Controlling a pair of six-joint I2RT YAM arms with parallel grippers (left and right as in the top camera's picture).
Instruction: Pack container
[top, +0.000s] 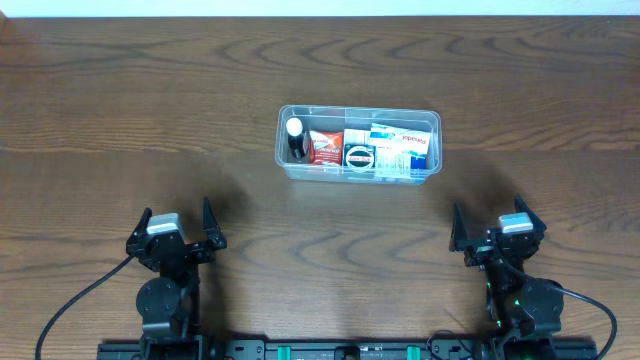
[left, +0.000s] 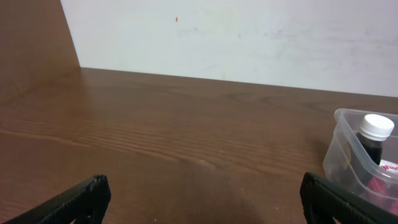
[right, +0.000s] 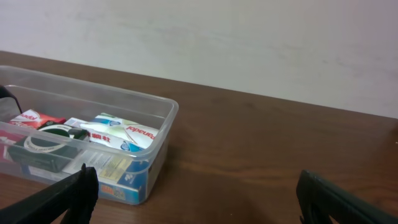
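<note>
The clear plastic container (top: 359, 113) stands in the middle of the wooden table, toward the back. Inside it are a dark bottle with a white cap (top: 295, 138), a red packet (top: 326, 146), a round black-rimmed tin (top: 359, 155) and white-and-blue medicine boxes (top: 404, 145). My left gripper (top: 177, 228) stands open near the front left, well short of the container, nothing between its fingers. My right gripper (top: 492, 226) is open at the front right, also empty. The left wrist view catches the container's corner (left: 348, 149) and the bottle (left: 374, 138); the right wrist view shows the container (right: 163, 117) and its boxes (right: 121, 134).
A white wall (left: 249, 37) rises behind the table's far edge. Black cables (top: 70, 310) trail from both grippers toward the front corners. Bare wood surrounds the container on all sides.
</note>
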